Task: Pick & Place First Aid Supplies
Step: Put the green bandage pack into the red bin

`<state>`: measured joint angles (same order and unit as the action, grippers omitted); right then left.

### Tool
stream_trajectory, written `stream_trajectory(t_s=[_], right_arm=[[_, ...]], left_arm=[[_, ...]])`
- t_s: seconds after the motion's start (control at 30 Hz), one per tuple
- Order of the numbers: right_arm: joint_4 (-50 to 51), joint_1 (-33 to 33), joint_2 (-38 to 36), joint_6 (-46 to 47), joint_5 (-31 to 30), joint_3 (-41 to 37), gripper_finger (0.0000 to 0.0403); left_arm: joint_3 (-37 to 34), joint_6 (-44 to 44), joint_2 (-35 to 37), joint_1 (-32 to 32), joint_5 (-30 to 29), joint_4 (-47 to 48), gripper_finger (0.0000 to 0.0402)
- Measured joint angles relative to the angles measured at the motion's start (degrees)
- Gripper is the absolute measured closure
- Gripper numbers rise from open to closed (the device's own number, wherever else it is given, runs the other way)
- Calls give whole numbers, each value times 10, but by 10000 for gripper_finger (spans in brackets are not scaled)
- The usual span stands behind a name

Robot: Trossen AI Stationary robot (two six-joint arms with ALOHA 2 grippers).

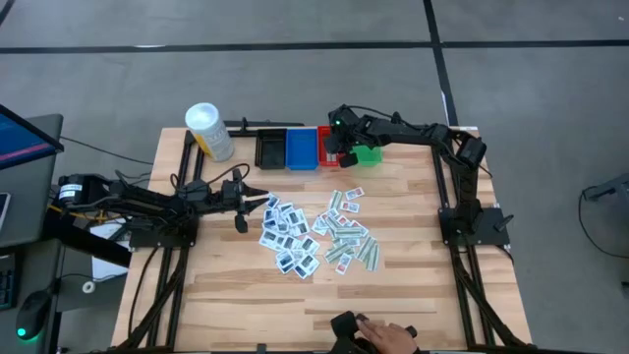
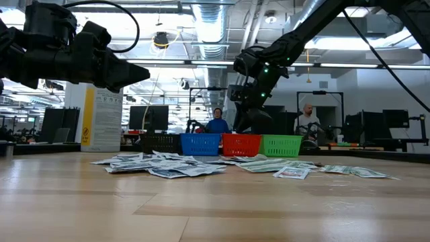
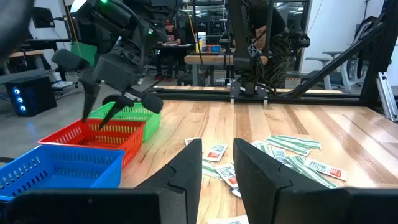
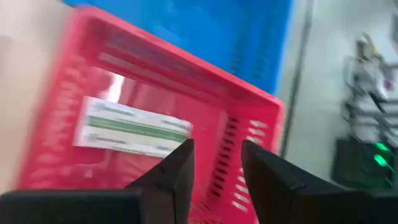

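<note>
The first aid supplies (image 1: 314,236) lie scattered flat on the middle of the table, white-and-blue packets toward the left and pale green strips with red toward the right. My left gripper (image 3: 217,168) is open and hovers above the table at the left side of the pile (image 1: 257,203), touching nothing. My right gripper (image 4: 216,168) is open above the red bin (image 1: 327,146) at the far edge. One pale packet with a green band (image 4: 130,127) lies flat on that bin's floor. In the left wrist view the right gripper (image 3: 102,109) stands just over the red bin (image 3: 93,134), nothing between its fingers.
A black bin (image 1: 270,149), a blue bin (image 1: 302,149) and a green bin (image 1: 369,152) flank the red one along the far edge. A white-capped yellow container (image 1: 209,131) stands far left. A person's hand (image 1: 385,339) rests at the near edge. People sit behind the table (image 2: 218,121).
</note>
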<state>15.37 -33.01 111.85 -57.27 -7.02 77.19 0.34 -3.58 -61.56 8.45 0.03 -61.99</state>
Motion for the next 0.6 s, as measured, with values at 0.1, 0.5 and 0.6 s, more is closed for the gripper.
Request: stream_trajectory(t_s=[0.1,0.5,0.6], right_arm=[[-9,2,-11,40,-27,0,269],[91,48,-122,192,91,0,284],[145,52,-131,192,175,0,285]], left_arm=[[0,0,0,0,0,0,309],[0,0,0,0,0,0,309],[0,0,0,0,0,0,309]])
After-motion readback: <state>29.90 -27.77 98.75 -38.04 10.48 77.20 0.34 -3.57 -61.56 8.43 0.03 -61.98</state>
